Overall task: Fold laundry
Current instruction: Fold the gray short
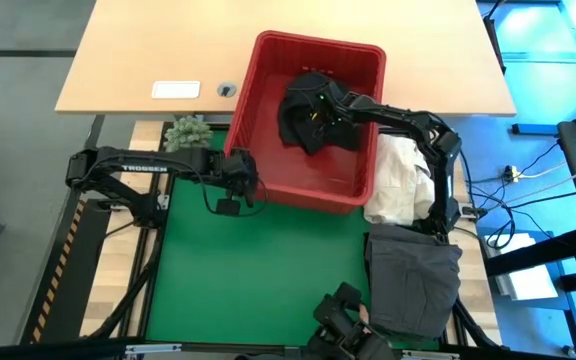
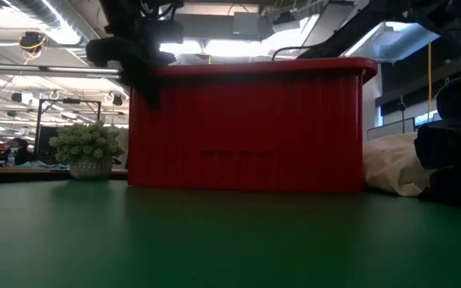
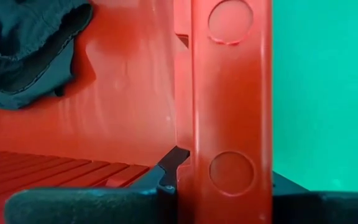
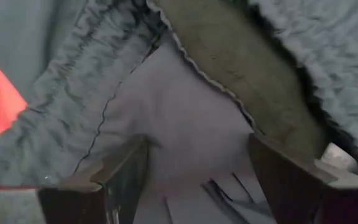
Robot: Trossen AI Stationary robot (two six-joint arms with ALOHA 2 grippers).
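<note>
A red plastic basket (image 1: 318,42) stands on the table where the green mat (image 1: 258,270) meets the wooden top. Dark laundry (image 1: 303,120) lies heaped inside it on the basket floor. My right gripper (image 4: 197,180) has come in over the basket's right wall and stands open right over that dark cloth (image 4: 185,112), fingers on either side of a smooth patch. My left gripper (image 1: 240,180) is shut on the basket's rim at its near left corner. One dark grey garment (image 1: 413,275) lies folded flat on the mat's right side. My left gripper holds the basket's wall by its rim (image 3: 229,93) near the near left corner. One finger (image 3: 166,168) is inside the basket and the other outside. The fingers slant down from the table's left. The basket's bottom stays on the table. Whether my right gripper touches the cloth cannot be told.
A cream-white cloth heap (image 1: 398,180) lies against the basket's right side. A small potted plant (image 1: 186,133) stands left of the basket, and a white card (image 1: 176,90) lies on the wooden top behind it. Bare green mat stretches in front of the basket.
</note>
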